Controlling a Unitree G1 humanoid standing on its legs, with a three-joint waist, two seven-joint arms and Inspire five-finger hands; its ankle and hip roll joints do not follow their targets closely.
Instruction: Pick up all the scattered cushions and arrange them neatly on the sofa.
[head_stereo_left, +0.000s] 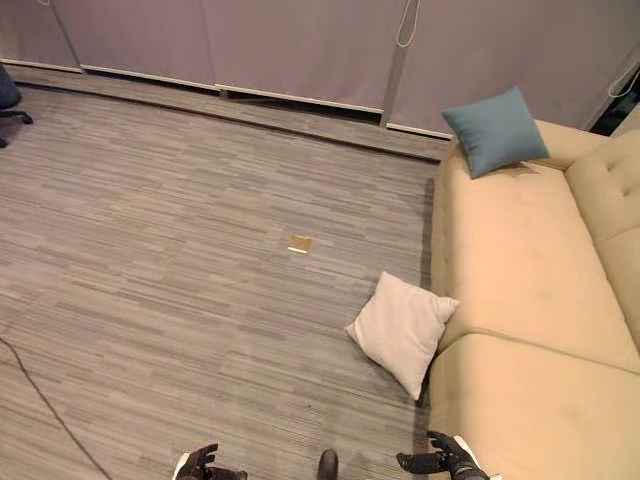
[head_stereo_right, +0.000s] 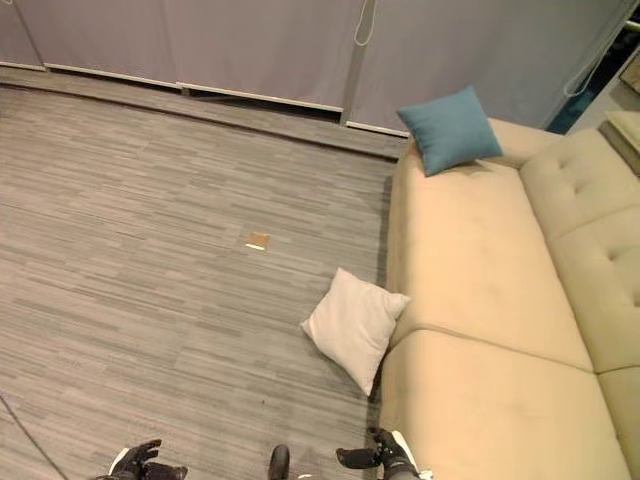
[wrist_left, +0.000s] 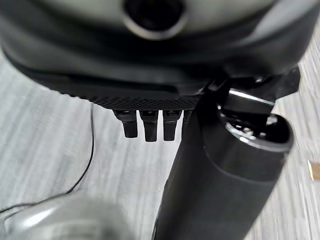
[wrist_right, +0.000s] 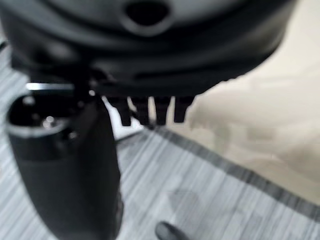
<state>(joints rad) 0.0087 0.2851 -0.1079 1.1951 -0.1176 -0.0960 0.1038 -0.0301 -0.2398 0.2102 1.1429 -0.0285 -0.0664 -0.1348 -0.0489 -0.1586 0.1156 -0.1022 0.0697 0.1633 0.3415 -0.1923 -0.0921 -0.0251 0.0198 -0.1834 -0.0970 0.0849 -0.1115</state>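
Observation:
A cream cushion (head_stereo_left: 400, 330) lies on the carpet, tilted against the front of the beige sofa (head_stereo_left: 520, 260). A blue cushion (head_stereo_left: 495, 130) stands on the sofa's far end, propped against the armrest. My left hand (head_stereo_left: 200, 465) hangs low at the near edge, well to the left of the cream cushion, its fingers (wrist_left: 150, 127) relaxed and holding nothing. My right hand (head_stereo_left: 440, 460) hovers close to the sofa's near front corner, a short way nearer than the cream cushion, also relaxed and empty. The sofa front (wrist_right: 260, 115) shows past its fingers (wrist_right: 162, 112).
A small tan square (head_stereo_left: 299, 243) lies on the grey striped carpet left of the sofa. Grey roller blinds (head_stereo_left: 300, 50) run along the far side. A dark office chair (head_stereo_left: 8, 100) stands at the far left.

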